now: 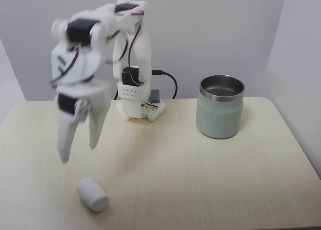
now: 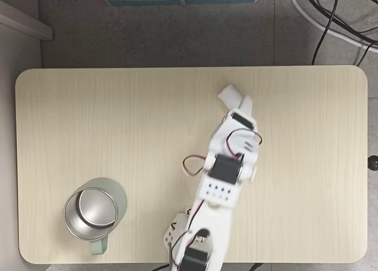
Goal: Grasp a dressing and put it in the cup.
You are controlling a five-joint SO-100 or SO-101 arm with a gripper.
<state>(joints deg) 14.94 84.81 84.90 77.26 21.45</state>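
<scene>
Basically nothing done yet: the small white fuzzy gauze-roll dressing (image 1: 93,194) lies on its side on the pale wood-grain table (image 1: 200,180), near the front edge in the front fixed view, well apart from the squat grey-green cup w/ shiny steel rim (image 1: 220,112), which looks empty from above (image 2: 93,212). White plastic two-finger gripper (image 1: 78,154) hangs above the roll, not touching, jaws spread, holding nothing. Left to do: descend, pinch, carry across, drop in. Roll's long axis runs diagonally, upper-left to lower-right in that view, round end face toward the camera side. Top-down view shows only a white corner (image 2: 231,96) past the arm.
</scene>
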